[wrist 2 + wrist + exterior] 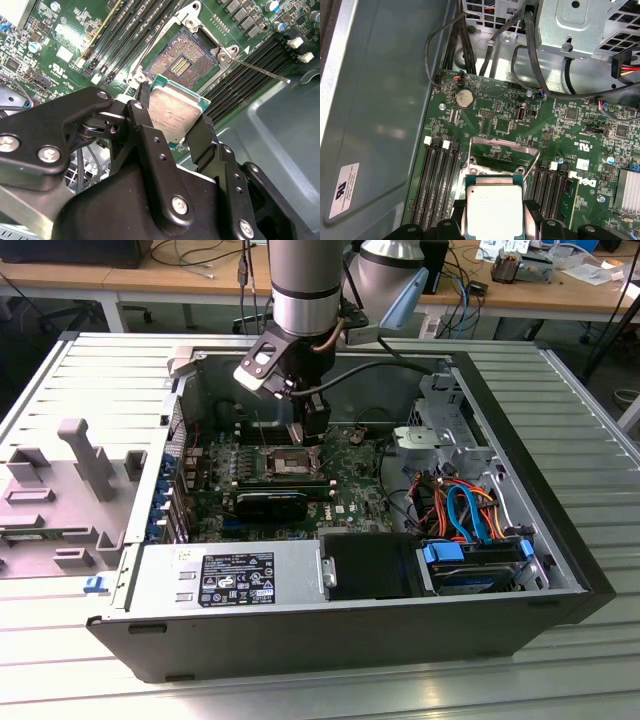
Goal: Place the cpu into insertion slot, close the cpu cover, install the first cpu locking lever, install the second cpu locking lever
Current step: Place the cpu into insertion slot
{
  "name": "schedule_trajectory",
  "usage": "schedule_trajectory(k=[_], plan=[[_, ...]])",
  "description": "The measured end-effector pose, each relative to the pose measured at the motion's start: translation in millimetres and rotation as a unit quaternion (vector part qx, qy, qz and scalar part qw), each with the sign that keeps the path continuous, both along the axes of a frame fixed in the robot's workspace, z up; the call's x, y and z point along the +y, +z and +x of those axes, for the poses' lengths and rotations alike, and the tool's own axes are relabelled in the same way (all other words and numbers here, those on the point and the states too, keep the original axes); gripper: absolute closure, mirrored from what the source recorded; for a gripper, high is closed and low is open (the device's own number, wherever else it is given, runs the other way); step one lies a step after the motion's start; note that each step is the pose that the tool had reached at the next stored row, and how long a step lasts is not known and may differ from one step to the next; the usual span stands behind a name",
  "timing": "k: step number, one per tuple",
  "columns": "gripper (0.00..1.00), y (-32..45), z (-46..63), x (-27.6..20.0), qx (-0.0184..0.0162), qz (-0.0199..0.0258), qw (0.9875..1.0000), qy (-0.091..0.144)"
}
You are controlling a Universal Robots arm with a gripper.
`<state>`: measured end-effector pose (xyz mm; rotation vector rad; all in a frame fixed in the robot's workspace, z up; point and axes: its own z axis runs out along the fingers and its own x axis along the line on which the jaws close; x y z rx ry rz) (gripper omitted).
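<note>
The cpu (175, 112) is pinched by two of its edges between the black fingers (200, 132) of the gripper (308, 432), so nothing presses on its flat silver top. It hangs just above the insertion slot (181, 62) and is not in it yet. The slot is bare because the cpu cover (505, 143) stands open and a thin locking lever (260, 67) sticks out loose. All of this is on the green board (560, 125) inside the open computer case (300, 640).
</note>
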<state>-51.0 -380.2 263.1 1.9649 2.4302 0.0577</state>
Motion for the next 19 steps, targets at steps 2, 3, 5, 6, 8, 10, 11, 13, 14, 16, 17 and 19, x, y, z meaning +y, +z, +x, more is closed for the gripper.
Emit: schedule_trajectory(k=[2, 3, 5, 6, 8, 10, 11, 13, 14, 16, 17, 19], plan=[[0.46, 0.0, 0.0, 0.0, 0.0, 0.0001, 1.0, 0.0], [0.46, -0.1, 0.2, 0.0, 0.0, 0.0001, 1.0, 0.0], [0.46, -0.1, 0.3, 0.0, 0.0, -0.0001, 1.0, -0.002], [0.46, -0.1, 0.2, 0.0, 0.0, -0.0001, 1.0, -0.002], [0.46, -0.2, 0.3, 0.0, 0.0, -0.0001, 1.0, -0.002], [0.46, -0.2, 0.3, 0.0, 0.0, 0.0, 1.0, -0.002], [0.46, -0.3, 0.3, -0.1, -0.0001, 0.0001, 1.0, -0.002], [0.46, -0.2, 0.4, -0.1, 0.0, 0.0, 1.0, -0.002], [0.46, -0.2, 0.7, -0.1, 0.0, -0.0001, 1.0, -0.002], [0.46, -0.2, 0.7, -0.1, 0.0, -0.0001, 1.0, -0.002], [0.46, -0.2, 0.7, -0.1, 0.0, -0.0001, 1.0, -0.002], [0.46, -0.2, 0.7, -0.1, 0.0, -0.0001, 1.0, -0.002]])
